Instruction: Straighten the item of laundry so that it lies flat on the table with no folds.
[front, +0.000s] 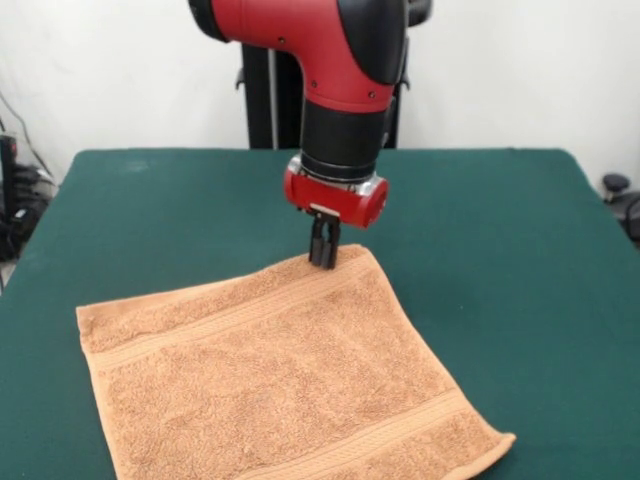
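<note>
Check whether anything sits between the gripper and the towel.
Nothing visible does. The gripper is right at the towel's far edge, fingers close together, with bare table behind it.

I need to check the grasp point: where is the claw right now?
In the front view the claw hangs at the picture's middle, its tips at the towel's far edge near the far right corner, over the green table.

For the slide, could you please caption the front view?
Sawyer's gripper shut at the far edge of a nearly flat orange towel on the green table.
</note>
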